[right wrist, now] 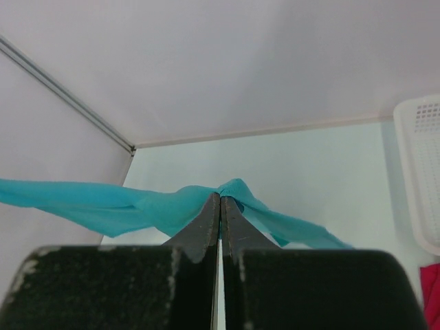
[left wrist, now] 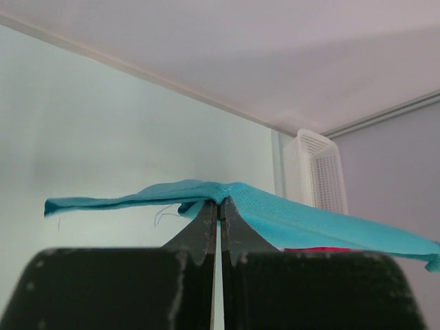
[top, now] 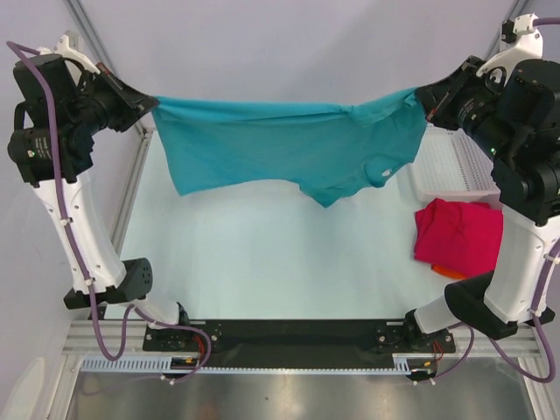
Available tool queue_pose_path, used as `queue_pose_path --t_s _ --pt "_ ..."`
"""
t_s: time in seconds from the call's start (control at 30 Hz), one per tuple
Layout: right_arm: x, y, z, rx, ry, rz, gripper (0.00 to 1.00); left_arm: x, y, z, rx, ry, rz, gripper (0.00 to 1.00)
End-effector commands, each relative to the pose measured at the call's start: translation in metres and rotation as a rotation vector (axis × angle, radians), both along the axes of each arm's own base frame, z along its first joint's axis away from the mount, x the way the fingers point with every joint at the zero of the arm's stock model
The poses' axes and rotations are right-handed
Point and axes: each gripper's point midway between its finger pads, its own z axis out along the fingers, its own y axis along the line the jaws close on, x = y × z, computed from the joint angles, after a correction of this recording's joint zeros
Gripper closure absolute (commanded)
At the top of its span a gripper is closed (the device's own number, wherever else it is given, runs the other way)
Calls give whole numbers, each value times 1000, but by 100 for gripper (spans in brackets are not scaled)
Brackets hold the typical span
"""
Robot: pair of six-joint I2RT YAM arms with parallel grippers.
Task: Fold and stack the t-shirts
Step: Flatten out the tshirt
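Teal t-shirt point(top: 289, 144) stretched between left gripper point(top: 150, 103) and right gripper point(top: 427, 101), both clamped on its edge, orange t-shirt point(top: 448, 273) mostly hidden under crimson t-shirt point(top: 459, 234)

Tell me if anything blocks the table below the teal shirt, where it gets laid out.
Nothing visible does. The teal shirt hangs from the left claw and right claw above bare table; the pink shirt and white basket sit off to the right.
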Motion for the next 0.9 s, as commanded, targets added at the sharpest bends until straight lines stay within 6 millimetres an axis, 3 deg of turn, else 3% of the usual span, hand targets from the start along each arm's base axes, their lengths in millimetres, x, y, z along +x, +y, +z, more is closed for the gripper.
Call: queue_pose_path --t_s 0.0,0.03,0.1,0.13,0.17,0.23,0.3,0.33,0.4,0.47,0.5,0.6,0.67,0.73,0.77,0.8,0.87 --pt "-27 -5 21 37 -75 15 100 -34 -9 19 18 -78 -39 100" --pt "-41 -6 23 59 -82 27 100 -50 -14 25 20 -101 -49 100" --pt "-47 4 8 73 -32 84 100 -63 -19 22 18 -96 -60 100" --pt "-66 4 12 101 -50 109 100 -78 -22 28 28 -123 -61 100" --pt "-66 10 -2 102 -3 136 100 -85 -28 22 29 -107 -78 100" --pt "-90 7 -3 129 -14 156 100 -107 -30 23 56 -133 -66 100" --pt "-97 7 -18 130 25 160 100 -111 -20 9 88 -96 -7 100" --pt "-102 5 -21 130 32 160 100 -121 -29 6 103 -94 -43 100" --pt "-110 0 -28 121 55 143 100 -118 -17 -6 169 -64 23 100" --pt "-108 -4 -35 91 86 123 100 -113 -18 -20 241 -33 17 100" --pt "-110 -6 -30 85 72 118 100 -108 -17 -25 270 -19 27 100" --pt "-99 -17 -37 17 112 59 100 -94 -6 -31 398 -12 91 100" --pt "-96 -34 -33 -18 97 -32 100 -88 6 -19 481 -59 153 100" --pt "-82 -46 -32 -69 91 -104 100 -78 4 -10 492 -91 167 100" --pt "-76 -47 -29 -78 80 -115 100 -79 4 4 479 -128 174 100" --pt "-62 -45 -30 -93 93 -125 100 -67 -3 3 484 -119 166 100" --pt "-58 -47 -18 -84 59 -149 100 -61 -9 15 475 -149 161 100"
